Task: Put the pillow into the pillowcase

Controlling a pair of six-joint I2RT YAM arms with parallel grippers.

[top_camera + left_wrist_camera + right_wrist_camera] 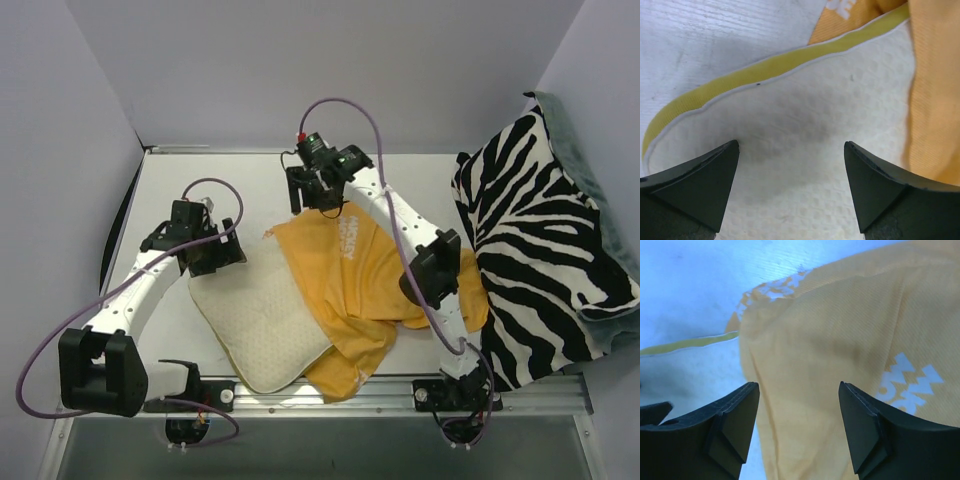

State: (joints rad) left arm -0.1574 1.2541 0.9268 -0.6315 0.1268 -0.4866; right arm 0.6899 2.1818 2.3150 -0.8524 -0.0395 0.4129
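One pillow (pixel 262 335) — one pillowcase (pixel 335 275) — one cushion (pixel 540 250)

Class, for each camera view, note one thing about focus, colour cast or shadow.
Top external: even light, sharp throughout, zebra-striped cushion crisp. Left wrist: close-up, pillow texture soft, a faint shadow on it between the gripper fingers. Right wrist: bluish cast on the table, pillowcase lettering blurred.

Left pincer (pixel 791 147) and right pincer (pixel 799 386) both point downward, jaws spread apart, empty.
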